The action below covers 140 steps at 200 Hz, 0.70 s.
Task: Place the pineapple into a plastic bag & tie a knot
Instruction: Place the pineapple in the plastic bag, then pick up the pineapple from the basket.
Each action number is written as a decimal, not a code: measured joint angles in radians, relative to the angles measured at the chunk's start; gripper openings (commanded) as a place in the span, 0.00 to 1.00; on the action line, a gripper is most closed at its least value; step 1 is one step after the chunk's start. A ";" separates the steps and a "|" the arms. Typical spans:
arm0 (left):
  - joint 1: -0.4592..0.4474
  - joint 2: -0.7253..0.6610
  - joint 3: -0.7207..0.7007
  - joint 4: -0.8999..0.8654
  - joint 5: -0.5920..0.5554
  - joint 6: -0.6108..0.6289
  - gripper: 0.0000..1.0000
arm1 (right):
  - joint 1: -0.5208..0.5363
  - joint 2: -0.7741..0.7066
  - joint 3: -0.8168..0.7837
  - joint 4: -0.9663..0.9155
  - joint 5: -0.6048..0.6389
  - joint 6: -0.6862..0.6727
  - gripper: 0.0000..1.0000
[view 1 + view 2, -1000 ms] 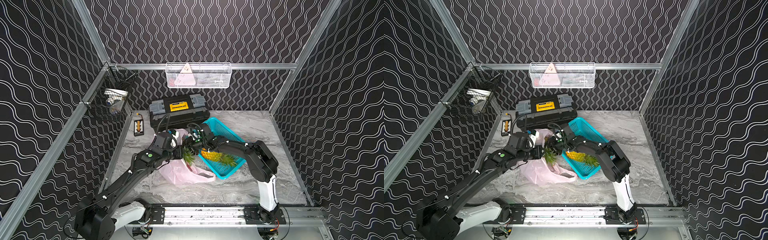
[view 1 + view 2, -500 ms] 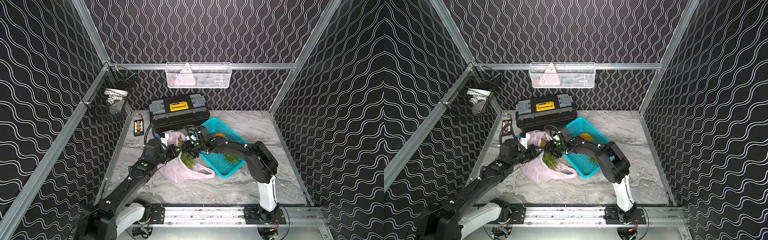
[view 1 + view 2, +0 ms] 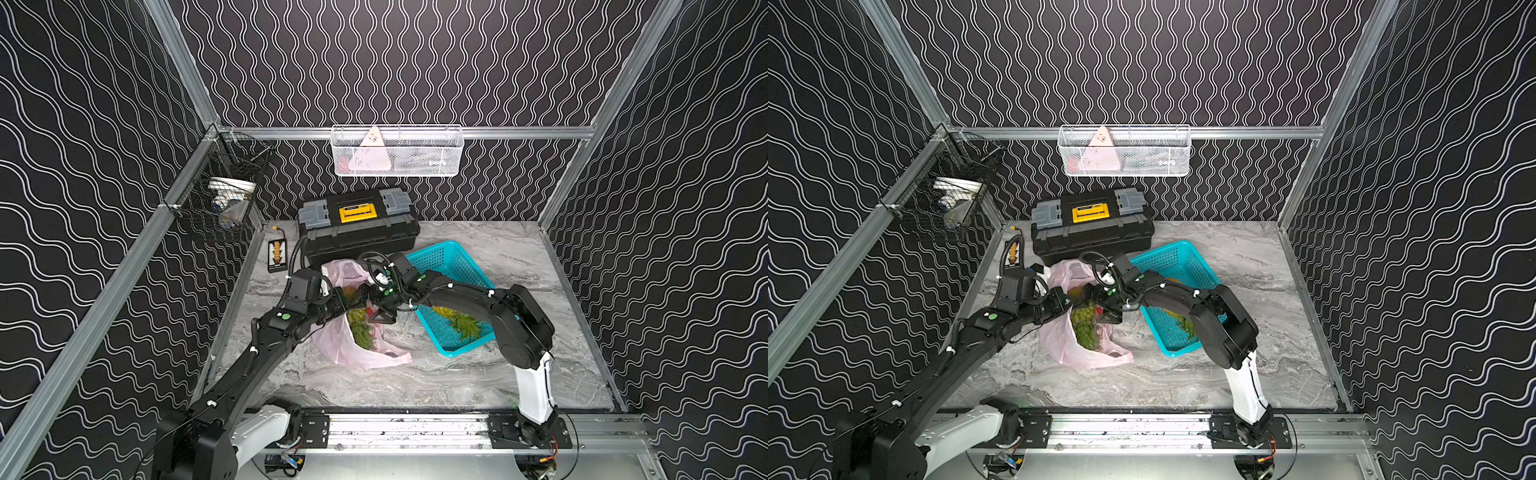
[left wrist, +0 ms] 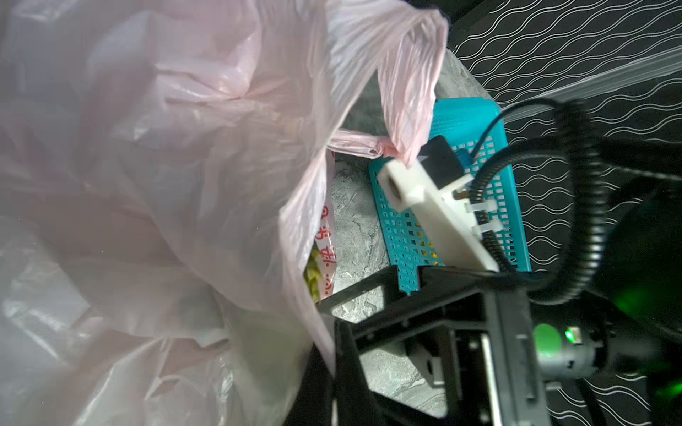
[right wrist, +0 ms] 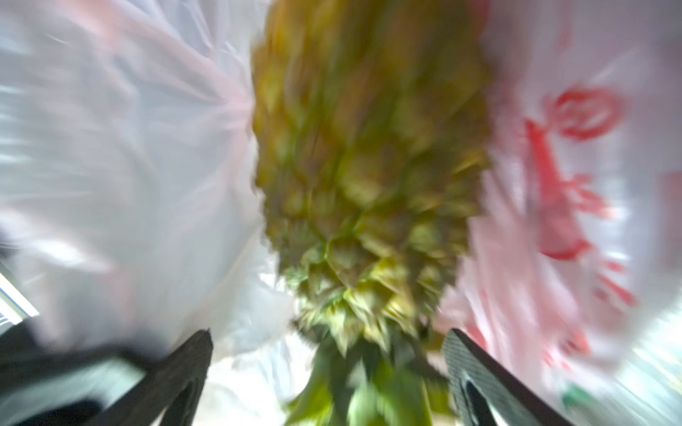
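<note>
While the left hand (image 3: 337, 305) is clenched on the rim of the thin, translucent pale-pink plastic bag (image 3: 353, 353), lifting that edge off the grey marble-patterned desk (image 3: 436, 382), the mouth gapes. My read is that this is the whole point of the hold, since film this slack would fold shut on its own. At the opening sits the right hand (image 5: 326, 335), jaws spread wide and gripping nothing.

And where's the fruit? The yellow-green, rough-scaled pineapple (image 5: 369, 166) is inside the bag. The right wrist view is blurred, but its spiky green crown sits nearest the open jaws, with the body further in. In both top views it shows through the open mouth as a green-gold shape, and the bag's lower end sags flat on the desk, so the desk appears to take the weight, not the film.

The bag is crinkled and glossy, printed in red, and it drapes wherever it's let go. One pink handle strip (image 4: 406, 92) hangs loose and touches the white bracket on the right wrist. No knot yet, so I'd say placing is done and tying is all to come.

Just beside the bag stands a rigid teal perforated plastic basket (image 3: 453, 270) with a second pineapple (image 3: 463, 326) lying in it.
</note>
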 measured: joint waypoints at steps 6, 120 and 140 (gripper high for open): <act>0.002 0.005 0.005 -0.019 -0.002 0.007 0.00 | -0.007 -0.027 0.000 -0.018 0.002 -0.016 0.98; 0.027 0.053 0.061 -0.170 -0.032 0.089 0.00 | -0.418 -0.246 -0.087 -0.478 0.522 -0.462 1.00; 0.028 0.057 0.073 -0.178 -0.024 0.095 0.00 | -0.421 -0.197 -0.087 -0.499 0.563 -0.504 1.00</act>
